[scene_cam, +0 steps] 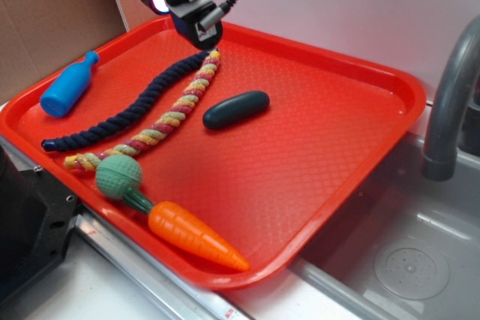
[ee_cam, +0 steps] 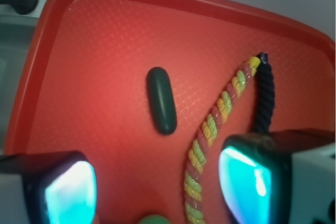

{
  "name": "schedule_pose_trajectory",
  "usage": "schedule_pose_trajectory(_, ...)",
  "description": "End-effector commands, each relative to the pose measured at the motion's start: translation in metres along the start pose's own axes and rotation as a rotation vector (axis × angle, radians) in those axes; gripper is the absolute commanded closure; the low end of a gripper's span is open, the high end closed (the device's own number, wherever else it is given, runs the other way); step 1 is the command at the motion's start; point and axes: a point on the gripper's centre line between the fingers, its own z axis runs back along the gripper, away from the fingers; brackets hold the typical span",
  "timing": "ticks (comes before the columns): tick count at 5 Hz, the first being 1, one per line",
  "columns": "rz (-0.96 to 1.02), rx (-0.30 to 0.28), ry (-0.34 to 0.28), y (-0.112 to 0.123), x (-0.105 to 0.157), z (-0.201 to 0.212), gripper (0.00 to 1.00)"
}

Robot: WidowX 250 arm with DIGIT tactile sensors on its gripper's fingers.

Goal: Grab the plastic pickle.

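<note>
- The exterior view alone showed the whole tray (scene_cam: 360,177) with all its toys: a blue bottle (scene_cam: 67,86) at its left edge, a carrot (scene_cam: 191,234) with a green ball end near the front rim, and two ropes between them.
- The pickle (scene_cam: 235,109) lay flat on the tray's middle, just beside the striped rope (scene_cam: 161,127) and apart from it; the navy rope (scene_cam: 124,116) ran along the striped one's far side.
- Only the wrist view showed the gripper (ee_cam: 160,190) open, its two pads wide apart and empty, with the pickle (ee_cam: 161,100) ahead of the gap and not touched.
- In the exterior view the gripper (scene_cam: 196,29) hung above the ropes' upper ends.
- The red tray had a textured floor and sat on a pale worktop (scene_cam: 90,294) beside a grey sink (scene_cam: 390,252) with a faucet (scene_cam: 448,110); cardboard (scene_cam: 45,13) stood behind.
</note>
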Motion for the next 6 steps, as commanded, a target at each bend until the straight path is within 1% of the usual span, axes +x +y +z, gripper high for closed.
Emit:
schedule_pose_trajectory(1, -0.052, -0.017, 0.062, 0.004, 0.032, -0.066, 0.00)
schedule_pose_trajectory(2, -0.073, -0.014, 0.094, 0.006, 0.028, -0.099, 0.00)
schedule_pose_trajectory(3, -0.085, -0.044, 0.093, 0.003, 0.028, -0.111, 0.00)
schedule_pose_trajectory(4, -0.084, -0.020, 0.131, 0.003, 0.027, -0.119, 0.00)
schedule_pose_trajectory(5, -0.049, -0.029, 0.141, 0.009, 0.027, -0.124, 1.00)
schedule_pose_trajectory(6, -0.026, -0.029, 0.140, 0.013, 0.027, -0.124, 1.00)
